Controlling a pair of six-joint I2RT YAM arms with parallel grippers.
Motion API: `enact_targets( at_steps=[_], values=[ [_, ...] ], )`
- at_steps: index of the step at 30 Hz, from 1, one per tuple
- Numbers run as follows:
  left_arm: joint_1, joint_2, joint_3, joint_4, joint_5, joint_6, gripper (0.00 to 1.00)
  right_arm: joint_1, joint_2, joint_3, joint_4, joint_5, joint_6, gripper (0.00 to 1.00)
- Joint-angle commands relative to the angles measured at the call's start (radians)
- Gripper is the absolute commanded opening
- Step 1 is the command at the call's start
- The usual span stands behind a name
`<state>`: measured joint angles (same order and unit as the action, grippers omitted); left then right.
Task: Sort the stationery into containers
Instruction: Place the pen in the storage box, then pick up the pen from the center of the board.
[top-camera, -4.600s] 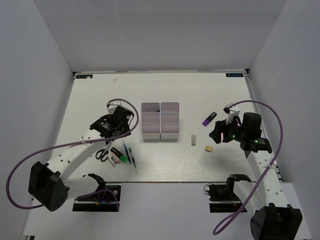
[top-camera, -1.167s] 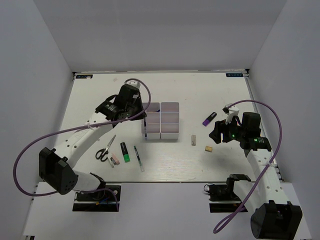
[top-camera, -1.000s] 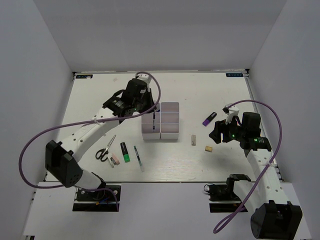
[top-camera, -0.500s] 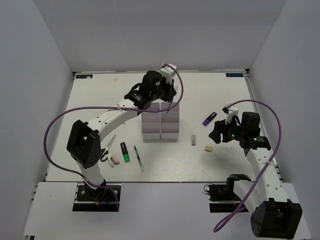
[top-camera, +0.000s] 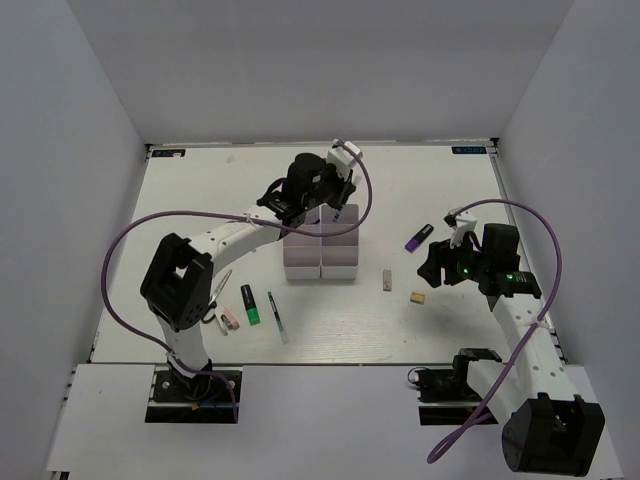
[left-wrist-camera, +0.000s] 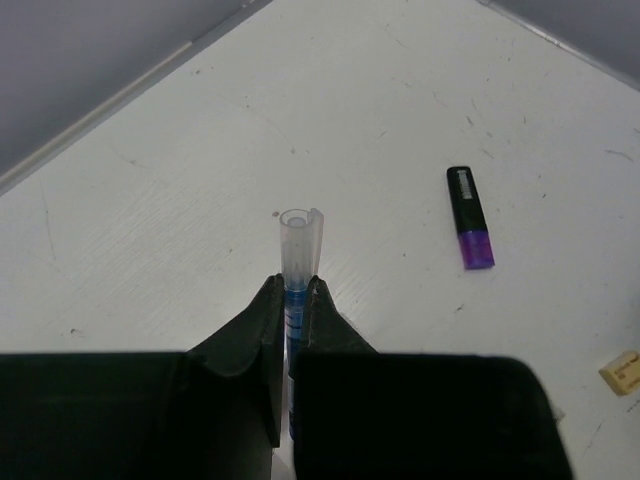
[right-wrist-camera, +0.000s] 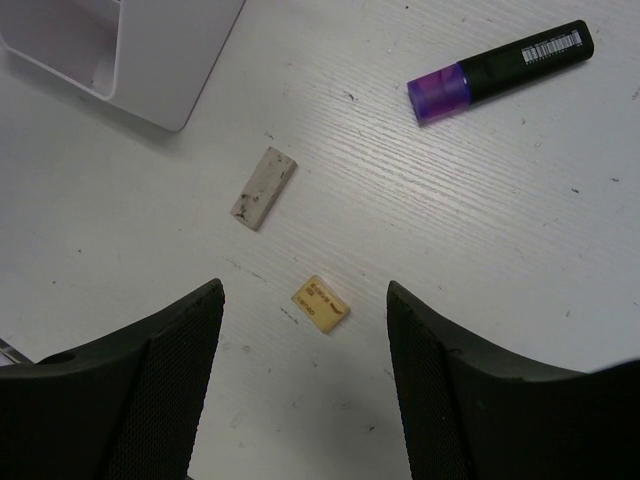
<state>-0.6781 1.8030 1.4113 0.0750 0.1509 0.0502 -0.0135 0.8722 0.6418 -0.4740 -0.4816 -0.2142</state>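
Left fingers (left-wrist-camera: 250, 340) are pinched shut on a blue pen (left-wrist-camera: 299, 245), its clear end standing out past the tips. In this left wrist view a purple-black marker (left-wrist-camera: 470, 217) and a tan block (left-wrist-camera: 622, 370) lie loose on the white worktop (left-wrist-camera: 150, 200) beyond.

Right wrist view: right fingers (right-wrist-camera: 160, 380) are spread wide and hold nothing, hovering above the tan block (right-wrist-camera: 320, 303). A grey stick (right-wrist-camera: 263, 187) and the purple-black marker (right-wrist-camera: 500, 70) lie near it.

Overhead view: the left arm reaches over the far right corner of the six white bins (top-camera: 340, 270) (their contents cannot be made out). Left of the bins lie scissors (top-camera: 205, 305), a small grey piece, a pink piece (top-camera: 228, 318), a green-tipped marker (top-camera: 248, 303) and a thin pen (top-camera: 277, 318). To their right lie the grey stick (top-camera: 387, 279), tan block (top-camera: 417, 297) and purple-black marker (top-camera: 418, 237).

The sorting looks barely begun: one pen is about to be dropped and eight items are unsorted.
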Motion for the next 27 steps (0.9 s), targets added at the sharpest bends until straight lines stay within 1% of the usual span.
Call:
enact_targets(
  at_steps=[1,2,4,6,7,9,10,11,15,16,17,18,19,20,21,22,23,24,25,26,27],
  values=[
    [-0.005,-0.028,-0.064,0.072,0.012,0.043,0.00,-0.005,-0.003,0.038,-0.009,-0.011,-0.007,0.69],
    [-0.005,-0.030,-0.104,0.095,0.006,0.039,0.06,-0.005,-0.002,0.038,-0.006,-0.011,-0.007,0.69],
    [-0.008,-0.039,-0.124,0.095,-0.008,0.034,0.13,-0.005,-0.006,0.038,-0.011,-0.014,-0.008,0.69],
    [-0.012,-0.050,-0.144,0.103,-0.014,0.028,0.24,-0.003,-0.002,0.039,-0.009,-0.017,-0.011,0.69],
    [-0.017,-0.053,-0.147,0.103,-0.020,0.027,0.33,-0.003,-0.002,0.038,-0.008,-0.017,-0.010,0.69],
    [-0.023,-0.062,-0.150,0.097,-0.025,0.030,0.44,-0.005,-0.002,0.036,-0.009,-0.017,-0.011,0.69],
    [-0.024,-0.076,-0.150,0.094,-0.025,0.028,0.48,-0.005,-0.002,0.036,-0.009,-0.017,-0.010,0.69],
    [-0.026,-0.079,-0.149,0.089,-0.030,0.025,0.56,-0.003,-0.001,0.036,-0.009,-0.018,-0.010,0.69],
    [-0.054,-0.120,-0.140,0.077,-0.049,0.037,0.60,-0.005,-0.004,0.033,-0.017,-0.020,-0.014,0.69],
    [-0.067,-0.155,-0.138,0.071,-0.056,0.039,0.60,-0.003,-0.001,0.036,-0.012,-0.018,-0.011,0.69],
    [-0.069,-0.171,-0.146,0.060,-0.060,0.037,0.58,-0.005,-0.004,0.035,-0.009,-0.022,-0.013,0.69],
    [-0.075,-0.207,-0.150,0.049,-0.115,0.024,0.36,-0.005,-0.002,0.035,-0.009,-0.022,-0.014,0.69],
    [-0.098,-0.232,-0.159,0.007,-0.138,0.013,0.19,-0.005,-0.006,0.035,-0.008,-0.020,-0.014,0.69],
    [-0.109,-0.275,-0.161,-0.070,-0.169,-0.016,0.04,-0.005,-0.004,0.035,-0.011,-0.020,-0.013,0.68],
    [-0.116,-0.319,-0.160,-0.134,-0.254,-0.038,0.00,-0.006,-0.009,0.038,-0.012,-0.018,-0.013,0.62],
    [-0.139,-0.341,-0.137,-0.279,-0.374,-0.185,0.00,-0.005,-0.010,0.036,-0.011,-0.022,-0.013,0.31],
    [-0.144,-0.396,-0.130,-0.437,-0.433,-0.238,0.00,-0.006,-0.013,0.036,-0.014,-0.020,-0.014,0.10],
    [-0.147,-0.412,-0.129,-0.508,-0.545,-0.297,0.00,-0.006,-0.012,0.036,-0.012,-0.025,-0.014,0.00],
    [-0.149,-0.431,-0.170,-0.628,-0.630,-0.481,0.04,-0.005,-0.010,0.035,-0.009,-0.025,-0.014,0.00],
    [-0.144,-0.470,-0.188,-0.747,-0.699,-0.556,0.17,-0.003,-0.009,0.035,-0.008,-0.026,-0.014,0.30],
    [-0.138,-0.508,-0.240,-0.794,-0.712,-0.625,0.35,0.000,-0.003,0.038,-0.012,-0.028,-0.014,0.62]
  ],
)
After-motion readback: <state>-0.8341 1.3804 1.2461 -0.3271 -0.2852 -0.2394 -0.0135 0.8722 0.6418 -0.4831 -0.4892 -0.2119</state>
